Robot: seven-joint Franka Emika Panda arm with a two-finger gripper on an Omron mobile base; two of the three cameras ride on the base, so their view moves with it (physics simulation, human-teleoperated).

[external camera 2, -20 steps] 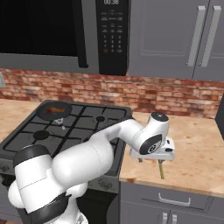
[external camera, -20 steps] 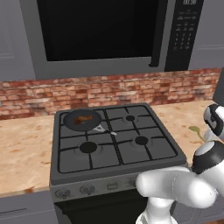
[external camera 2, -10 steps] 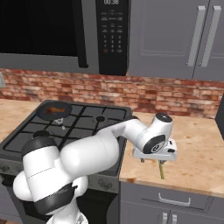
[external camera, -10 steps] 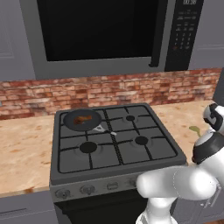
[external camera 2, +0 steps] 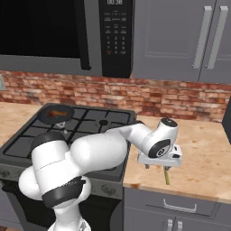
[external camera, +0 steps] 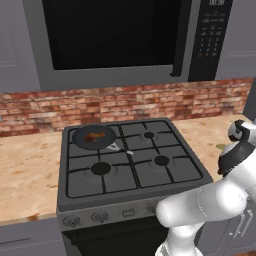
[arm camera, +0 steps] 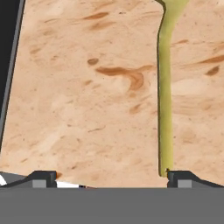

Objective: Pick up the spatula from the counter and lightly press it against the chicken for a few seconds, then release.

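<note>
— Where's the spatula [arm camera: 165, 87]?

— Flat on the tabletop [external camera 2: 205, 153], to the right of the stove [external camera: 131, 172] and near the front edge. It is yellow-green. In the hand view its thin handle runs up and away from the camera. The blade end is cut off at the top.

— And the gripper [external camera 2: 156, 168]?

— Low over the tabletop, right above the spatula. It is spread as wide as it goes and has nothing in it. In the hand view, the near end of the handle sits just inside one of the tips. I can't tell whether they touch.

— The chicken [external camera: 95, 136]?

— In the dark round pan [external camera: 80, 131] on the stove's back left burner, well apart from the spatula. It shows as a small brown-orange piece.

— Anything between them?

— Only the other burners and bare tabletop.
</note>
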